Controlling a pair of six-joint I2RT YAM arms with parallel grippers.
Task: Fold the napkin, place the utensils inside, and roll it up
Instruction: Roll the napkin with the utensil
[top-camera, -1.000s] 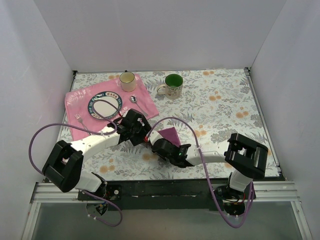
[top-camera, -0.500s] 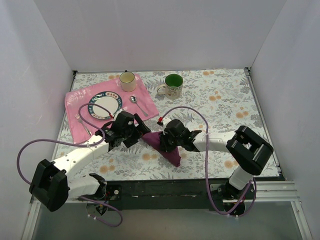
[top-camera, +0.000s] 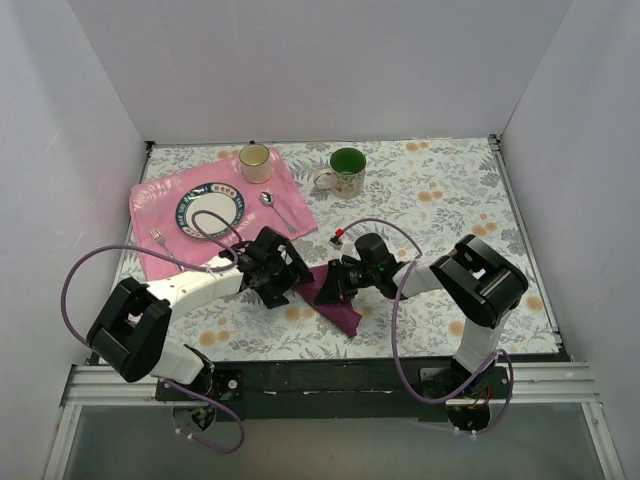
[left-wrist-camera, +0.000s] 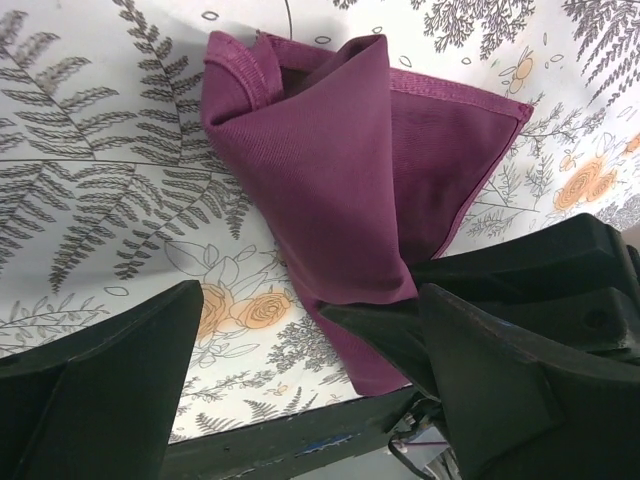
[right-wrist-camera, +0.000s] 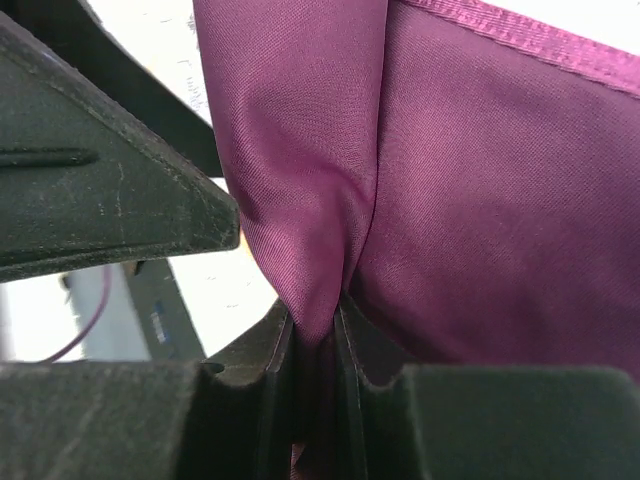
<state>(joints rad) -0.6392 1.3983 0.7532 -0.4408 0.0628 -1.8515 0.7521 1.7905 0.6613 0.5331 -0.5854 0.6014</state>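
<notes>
The right gripper is pinching a fold of the napkin, which is lying crumpled on the flowered table near its front edge, while the left gripper is hanging over the cloth with its jaws standing wide apart.

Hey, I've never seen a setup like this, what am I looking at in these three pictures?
These are two robot arms bolted to a flowered table. One picture looks down from above; the other two come from a camera on each wrist. Each arm ends in a two-finger gripper. The right gripper pinches a fold of the purple napkin; the left gripper is open beside it, holding nothing. Farther back, a pink mat carries a plate, fork and spoon, with a cream mug and a green mug.
</notes>
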